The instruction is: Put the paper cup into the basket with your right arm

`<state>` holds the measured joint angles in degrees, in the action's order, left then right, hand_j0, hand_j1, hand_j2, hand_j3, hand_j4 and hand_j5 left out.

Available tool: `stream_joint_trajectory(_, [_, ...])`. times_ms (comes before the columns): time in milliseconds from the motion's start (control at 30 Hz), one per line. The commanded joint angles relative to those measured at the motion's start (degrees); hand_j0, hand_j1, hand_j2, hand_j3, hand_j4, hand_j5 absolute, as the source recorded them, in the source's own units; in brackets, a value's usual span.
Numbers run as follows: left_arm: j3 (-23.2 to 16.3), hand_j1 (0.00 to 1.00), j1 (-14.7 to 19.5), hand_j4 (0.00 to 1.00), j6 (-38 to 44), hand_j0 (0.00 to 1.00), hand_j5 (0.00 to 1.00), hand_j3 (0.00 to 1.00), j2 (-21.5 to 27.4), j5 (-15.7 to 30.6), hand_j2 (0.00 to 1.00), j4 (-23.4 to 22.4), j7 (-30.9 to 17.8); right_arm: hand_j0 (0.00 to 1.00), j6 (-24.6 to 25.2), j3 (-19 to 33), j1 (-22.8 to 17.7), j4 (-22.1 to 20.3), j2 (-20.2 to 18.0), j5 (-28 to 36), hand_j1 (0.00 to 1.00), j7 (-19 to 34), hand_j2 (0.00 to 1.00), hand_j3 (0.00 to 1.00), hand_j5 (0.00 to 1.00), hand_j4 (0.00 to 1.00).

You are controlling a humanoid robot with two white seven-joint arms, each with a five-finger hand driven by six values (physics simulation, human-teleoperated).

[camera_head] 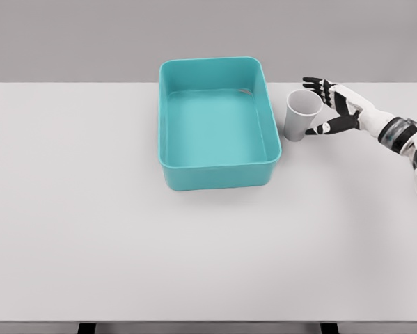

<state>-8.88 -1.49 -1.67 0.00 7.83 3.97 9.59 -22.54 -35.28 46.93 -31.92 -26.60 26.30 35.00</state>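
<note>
A white paper cup [302,114] stands upright on the table, just right of the teal basket [168,139]. My right hand [328,106] is beside the cup on its right, fingers spread behind the rim and thumb low near the base. The fingers are open around the cup and do not look closed on it. The basket holds nothing that I can see. My left arm does not show.
The white table [90,223] stretches wide to the left and front of the basket. The basket's right wall lies a short gap from the cup. My right forearm [396,132] comes in from the right edge.
</note>
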Motion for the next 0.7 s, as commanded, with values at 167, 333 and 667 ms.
stream_joint_trajectory(167, [0.0,1.0,0.0,1.0,0.0,1.0,1.0,1.0,0.0,-0.01,1.0,-0.02,-0.01,1.0,0.13,0.04,0.0,-0.33,0.05,0.33,1.0,0.0,1.0,1.0,1.0,1.0])
stream_joint_trajectory(333, [0.0,1.0,0.0,1.0,0.0,1.0,1.0,1.0,0.0,-0.01,1.0,-0.02,-0.01,1.0,0.13,-0.05,0.0,-0.6,0.49,0.33,1.0,0.0,1.0,1.0,1.0,1.0])
stream_joint_trajectory(667, [0.0,1.0,0.0,1.0,0.0,1.0,1.0,1.0,0.0,-0.01,1.0,-0.02,-0.01,1.0,0.13,-0.22,0.0,-0.68,1.11,0.33,1.0,0.0,1.0,1.0,1.0,1.0])
